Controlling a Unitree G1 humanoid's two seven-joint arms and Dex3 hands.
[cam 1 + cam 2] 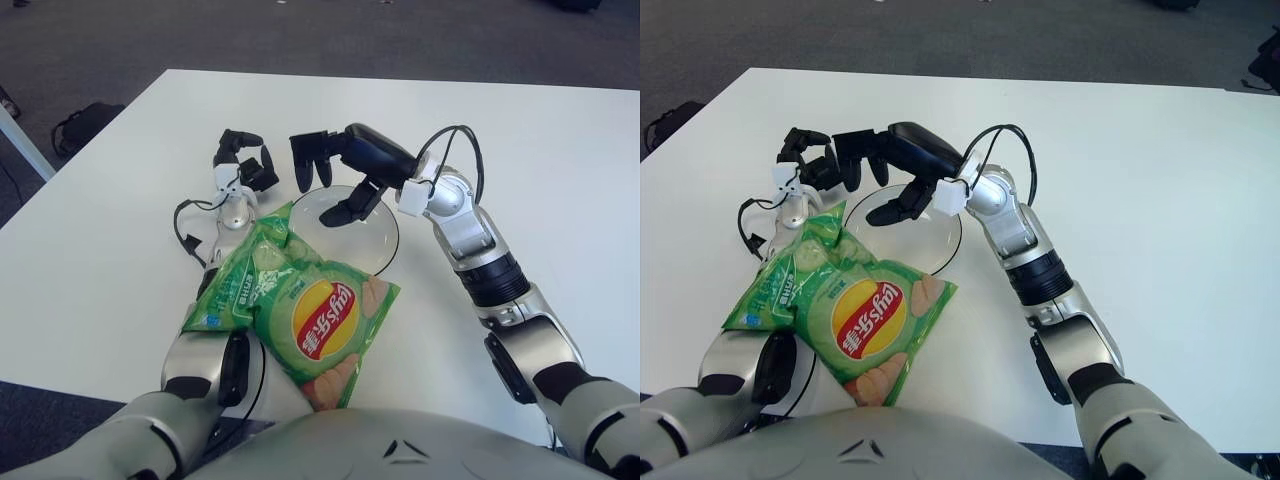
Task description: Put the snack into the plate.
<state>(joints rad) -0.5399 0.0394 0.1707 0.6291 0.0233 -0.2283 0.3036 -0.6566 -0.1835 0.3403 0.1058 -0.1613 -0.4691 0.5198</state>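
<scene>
Crinkly snack bag [300, 310] (beside round plate [375, 240])

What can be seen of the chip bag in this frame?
The chip bag is a glossy green foil-like pouch with a red and yellow round logo and chip pictures near its lower corner. It looks sealed and puffed, a little crumpled at its top. It lies tilted across the left forearm, near the table's near edge, its top right part overlapping the near rim of the clear plate. The right hand hovers open above the plate, not touching the bag. The left hand shows beyond the bag's top.
</scene>
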